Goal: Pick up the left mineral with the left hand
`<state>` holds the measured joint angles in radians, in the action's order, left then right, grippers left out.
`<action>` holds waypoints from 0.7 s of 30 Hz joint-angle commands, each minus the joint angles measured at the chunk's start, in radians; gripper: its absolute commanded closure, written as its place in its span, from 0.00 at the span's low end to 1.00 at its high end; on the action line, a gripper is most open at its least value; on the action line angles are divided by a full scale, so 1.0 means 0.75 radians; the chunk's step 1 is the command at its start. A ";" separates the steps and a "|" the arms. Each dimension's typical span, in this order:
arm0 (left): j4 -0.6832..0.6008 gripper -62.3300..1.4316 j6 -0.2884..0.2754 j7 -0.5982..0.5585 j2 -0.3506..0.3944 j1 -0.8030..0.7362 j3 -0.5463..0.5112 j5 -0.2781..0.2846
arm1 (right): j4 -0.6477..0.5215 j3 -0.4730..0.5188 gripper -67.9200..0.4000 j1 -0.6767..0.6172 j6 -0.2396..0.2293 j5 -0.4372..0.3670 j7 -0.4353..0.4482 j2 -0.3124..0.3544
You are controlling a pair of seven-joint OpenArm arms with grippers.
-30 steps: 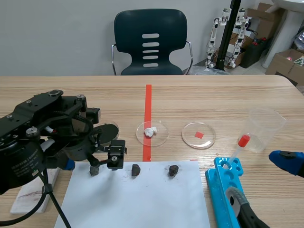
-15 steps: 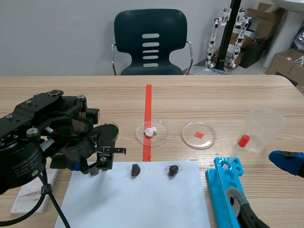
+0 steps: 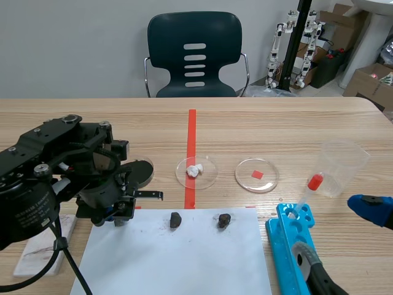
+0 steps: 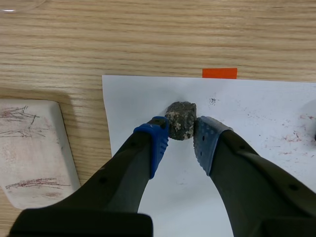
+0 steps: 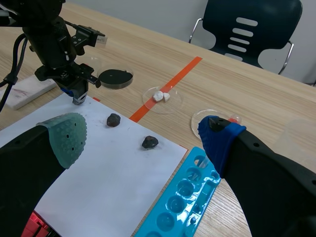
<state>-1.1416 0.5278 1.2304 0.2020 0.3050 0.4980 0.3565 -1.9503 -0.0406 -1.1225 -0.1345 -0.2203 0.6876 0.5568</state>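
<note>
Light wooden table [image 3: 276,123] is carrying everything. Black left arm [image 3: 37,184] is sitting over its left part. White paper sheet [image 3: 184,258] is lying at the near middle. Right gripper [image 5: 142,133] is hanging released, fingers wide apart, well to the right of the sheet. Blue plastic tube rack [image 3: 284,236] is lying just right of the sheet. White scratched ceramic slab [image 4: 29,143] is lying just left of it. Clear plastic beaker [image 3: 341,166] is standing beyond the rack. Clear petri dish [image 3: 209,178] is holding white chunks. Left gripper [image 4: 181,134] is clenching on the grey-brown speckled mineral lump [image 4: 180,120], blue pads pressing both sides, over the sheet's left part; touching paper or not, can't tell. Two dark mineral lumps [image 3: 175,220] [image 3: 225,220] are lying on the sheet, well right of it.
</note>
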 commanded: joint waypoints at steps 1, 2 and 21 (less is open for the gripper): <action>-0.022 0.80 0.006 0.002 -0.007 0.015 -0.006 -0.003 | -0.008 0.009 0.30 0.012 0.005 -0.010 0.020 -0.001; -0.022 0.80 0.006 0.002 -0.007 0.015 -0.006 -0.003 | -0.008 0.009 0.30 0.012 0.005 -0.010 0.020 -0.001; -0.045 0.88 0.006 -0.052 0.019 -0.004 -0.006 -0.003 | -0.008 0.009 0.30 0.012 0.005 -0.010 0.020 -0.001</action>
<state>-1.1610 0.5297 1.1782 0.2031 0.3130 0.4961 0.3523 -1.9503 -0.0406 -1.1225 -0.1345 -0.2203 0.6876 0.5568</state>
